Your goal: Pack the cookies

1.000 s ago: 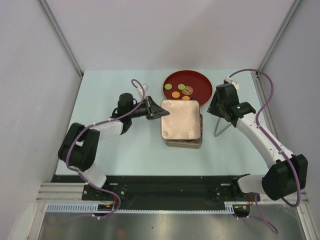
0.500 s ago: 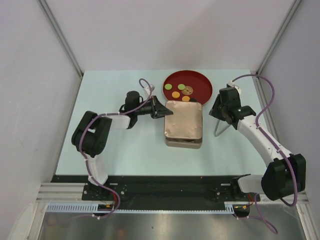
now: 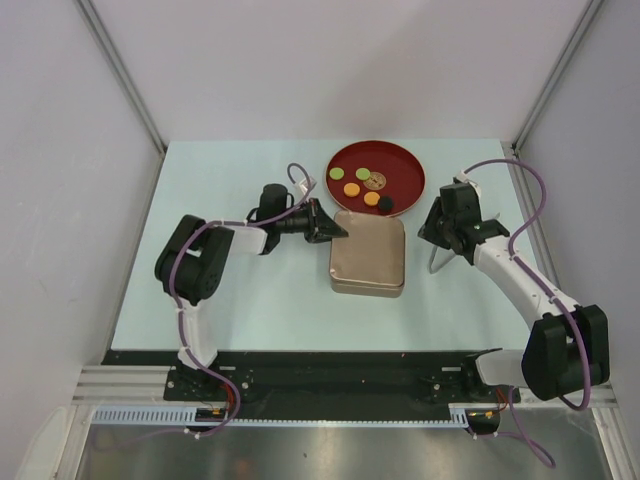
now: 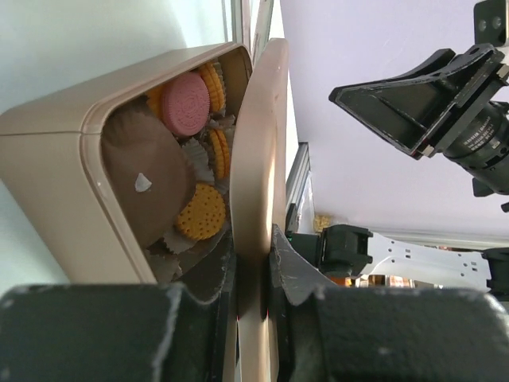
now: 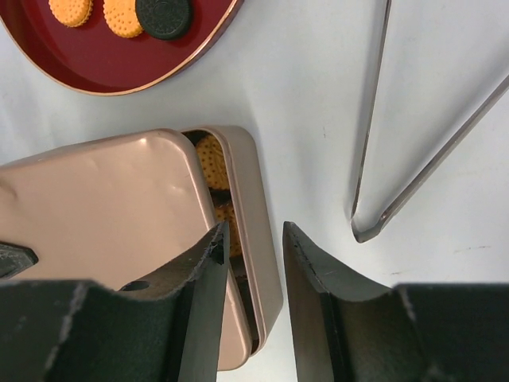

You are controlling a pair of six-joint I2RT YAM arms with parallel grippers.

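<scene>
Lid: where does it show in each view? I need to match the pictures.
Top external: lid at centre, just below the plate.
Left wrist: edge-on at centre, pinched by the left gripper.
Right wrist: lower left.
Shared landmark: the tin, against the lid in all three.

You see a tin lid of smooth satin metal, a glossy, lacquer-like red plate, tongs of polished metal, a matt pale table, and cookies with rough, dotted faces.
</scene>
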